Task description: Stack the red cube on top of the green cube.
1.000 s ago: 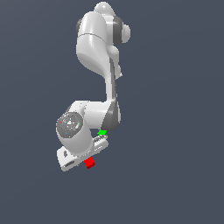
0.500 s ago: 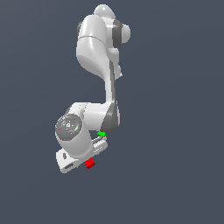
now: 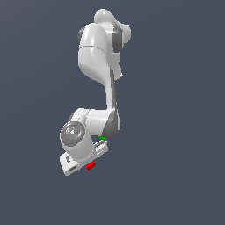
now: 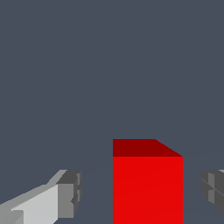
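The red cube point(image 3: 91, 165) lies on the grey floor just under the white hand of my arm in the exterior view. In the wrist view the red cube point(image 4: 147, 183) fills the space between my two fingertips, with a gap on each side. My gripper point(image 4: 142, 192) is open around it; one fingertip point(image 4: 70, 192) and the other point(image 4: 213, 189) stand apart from the cube. The green cube point(image 3: 102, 138) shows as a small sliver beside the arm's wrist, mostly hidden by the arm. In the exterior view the hand hides the fingers.
The white arm point(image 3: 99, 57) rises over the scene and bends down to the hand point(image 3: 74, 160). The floor is plain dark grey all round.
The hand has come slightly lower over the red cube. The cubes have not moved.
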### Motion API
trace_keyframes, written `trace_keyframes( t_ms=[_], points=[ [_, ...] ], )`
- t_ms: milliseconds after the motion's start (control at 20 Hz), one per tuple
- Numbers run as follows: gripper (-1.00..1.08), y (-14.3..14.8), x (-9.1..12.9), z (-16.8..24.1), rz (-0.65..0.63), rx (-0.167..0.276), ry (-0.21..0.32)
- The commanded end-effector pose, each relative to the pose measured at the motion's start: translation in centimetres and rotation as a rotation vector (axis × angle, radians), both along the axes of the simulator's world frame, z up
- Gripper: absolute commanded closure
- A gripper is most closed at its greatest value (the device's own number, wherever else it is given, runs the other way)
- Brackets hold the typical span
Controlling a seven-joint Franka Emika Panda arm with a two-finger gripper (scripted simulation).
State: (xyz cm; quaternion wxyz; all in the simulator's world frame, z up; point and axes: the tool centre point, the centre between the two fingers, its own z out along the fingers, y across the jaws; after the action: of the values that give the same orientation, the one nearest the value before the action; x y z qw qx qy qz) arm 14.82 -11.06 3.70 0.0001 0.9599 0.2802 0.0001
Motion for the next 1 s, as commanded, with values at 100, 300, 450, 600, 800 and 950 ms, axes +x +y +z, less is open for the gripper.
trace_keyframes(
  t_ms=[100, 300, 450, 600, 800, 950],
  points=[
    [-0.92, 0.02, -0.03, -1.71, 0.001, 0.000, 0.000],
    [-0.92, 0.01, 0.10, -1.73, 0.001, 0.000, 0.000],
    [1.08, 0.01, 0.11, -1.70, 0.001, 0.000, 0.000],
    [1.08, 0.01, 0.11, -1.70, 0.001, 0.000, 0.000],
    [1.08, 0.01, 0.11, -1.70, 0.001, 0.000, 0.000],
    [1.08, 0.01, 0.08, -1.72, 0.001, 0.000, 0.001]
  ],
)
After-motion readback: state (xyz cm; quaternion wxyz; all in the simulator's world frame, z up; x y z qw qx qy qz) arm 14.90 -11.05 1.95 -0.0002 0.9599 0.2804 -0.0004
